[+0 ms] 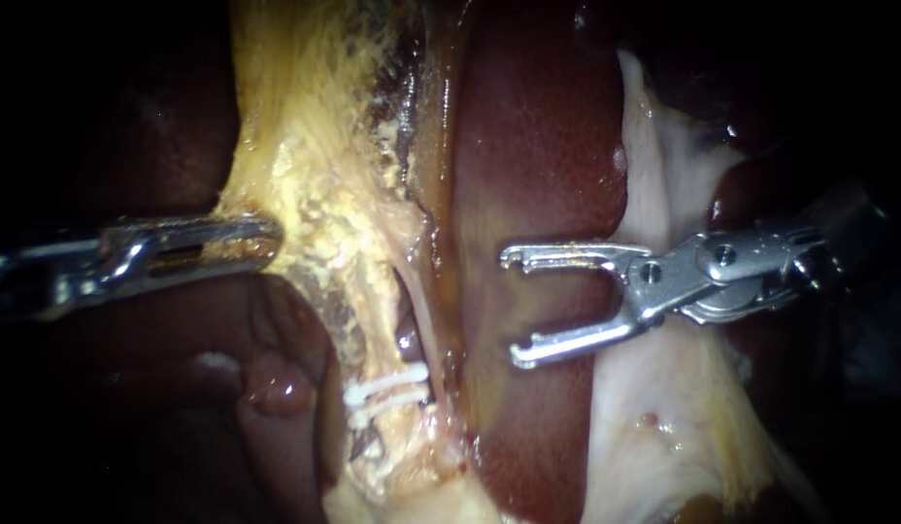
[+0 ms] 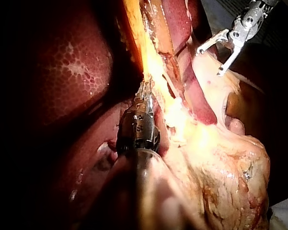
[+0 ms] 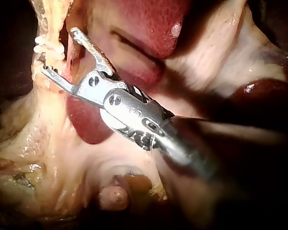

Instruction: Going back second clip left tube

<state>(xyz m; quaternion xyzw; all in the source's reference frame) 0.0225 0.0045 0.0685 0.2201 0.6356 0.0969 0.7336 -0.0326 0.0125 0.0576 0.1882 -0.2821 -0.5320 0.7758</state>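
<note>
My left instrument (image 1: 264, 239) bites shut on the yellow tissue (image 1: 315, 194) at left, while my right instrument (image 1: 514, 306) hangs with jaws spread wide and empty over the dark liver (image 1: 538, 146). Two white clips (image 1: 387, 388) sit side by side across the left tube (image 1: 418, 328), low between the two instruments.

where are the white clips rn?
Endoscope view, lower centre: two white clips lie side by side across the pale tube, below the left instrument, which grips yellow tissue, and left of the right instrument's open jaws, not touching them.
</note>
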